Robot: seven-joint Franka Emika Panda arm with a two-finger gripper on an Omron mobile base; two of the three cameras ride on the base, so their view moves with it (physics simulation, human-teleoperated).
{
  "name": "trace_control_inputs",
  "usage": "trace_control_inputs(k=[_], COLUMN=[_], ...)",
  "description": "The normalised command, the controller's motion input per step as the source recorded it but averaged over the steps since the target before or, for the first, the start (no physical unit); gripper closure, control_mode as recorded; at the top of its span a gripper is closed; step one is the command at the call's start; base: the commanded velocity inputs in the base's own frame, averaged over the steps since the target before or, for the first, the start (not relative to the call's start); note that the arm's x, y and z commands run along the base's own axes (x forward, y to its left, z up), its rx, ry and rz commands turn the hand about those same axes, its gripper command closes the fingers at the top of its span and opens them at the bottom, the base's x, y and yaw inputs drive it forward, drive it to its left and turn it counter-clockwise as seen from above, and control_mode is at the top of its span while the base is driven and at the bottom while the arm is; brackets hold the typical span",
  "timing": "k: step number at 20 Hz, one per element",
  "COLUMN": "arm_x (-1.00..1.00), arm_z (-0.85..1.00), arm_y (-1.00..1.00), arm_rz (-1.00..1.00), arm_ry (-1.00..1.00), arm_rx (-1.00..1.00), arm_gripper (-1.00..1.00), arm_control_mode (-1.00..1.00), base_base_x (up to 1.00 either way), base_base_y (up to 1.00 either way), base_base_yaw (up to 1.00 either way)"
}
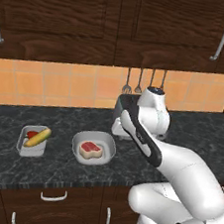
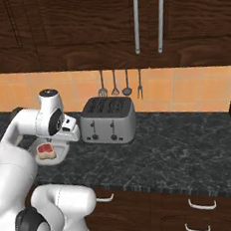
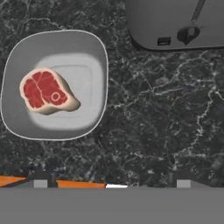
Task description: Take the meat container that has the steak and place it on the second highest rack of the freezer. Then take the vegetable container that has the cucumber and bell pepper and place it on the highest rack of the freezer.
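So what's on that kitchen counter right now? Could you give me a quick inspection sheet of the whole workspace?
Surface: dark speckled stone counter.
Job's things: meat container with the steak inside; to its left, apart, the vegetable container holding the cucumber and the bell pepper.
Clutter: grey toaster at the wall.
Gripper: open, empty, above the counter between meat container and toaster.
Cables: nothing seen.
Surroundings: orange tile wall, hanging utensils, dark wood cabinets, drawers below.

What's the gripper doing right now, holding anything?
Gripper: open, holding nothing; it hangs over the bare counter, beside the meat container with the steak.
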Motion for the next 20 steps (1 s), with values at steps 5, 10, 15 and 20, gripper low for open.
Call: trace_control_inputs(k=[5,10,15,20], arm_x=[0.29,0.47,0.41,0.19], arm_z=[-0.29,-0.41,-0.28,-0.33], arm_y=[0.00,0.10,0.11,0.28], arm_rz=[0.00,0.00,0.00,0.00], arm_ry=[0.15,0.10,0.08,0.08], arm_rx=[0.00,0.00,0.00,-0.01], arm_gripper=[-1.00,-1.00,-1.00,-1.00], arm_control_mode=[-1.00,-1.00,-1.00,-1.00], base_base_x=[0.00,0.00,0.00,0.00], base_base_y=[0.00,0.00,0.00,0.00], base_base_yaw=[0.00,0.00,0.00,0.00])
